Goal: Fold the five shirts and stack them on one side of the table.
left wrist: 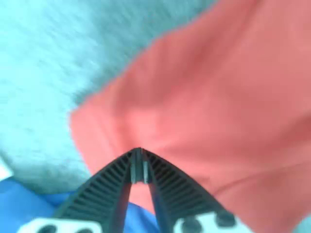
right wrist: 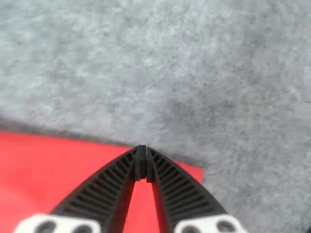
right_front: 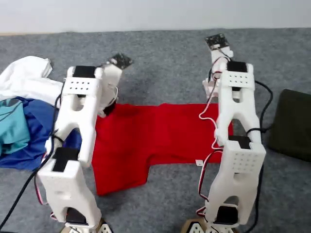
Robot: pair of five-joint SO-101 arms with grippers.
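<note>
- Red shirt [right_front: 155, 133], high view: lies spread flat on the grey felt-like table [right_front: 165, 63] between the two arms. One flap reaches back toward the left arm's base. Plain red, only light creases.
- Small white tag [right_front: 198, 162] on the shirt's near edge; print too small to read.
- Same view, left side of the table: loose heap of white shirt [right_front: 26, 77], blue shirt [right_front: 29, 131] and teal shirt [right_front: 12, 128]. The blue one touches the red shirt's edge.
- Dark green folded cloth [right_front: 291, 124] at the right edge, apart from the red shirt.
- Left wrist view: left gripper [left wrist: 138, 167] has its tips pressed together over the red shirt's edge. Can't tell if fabric is pinched.
- Right wrist view: right gripper [right wrist: 141, 162] has its tips together too, at the red shirt's corner where it meets bare table.
</note>
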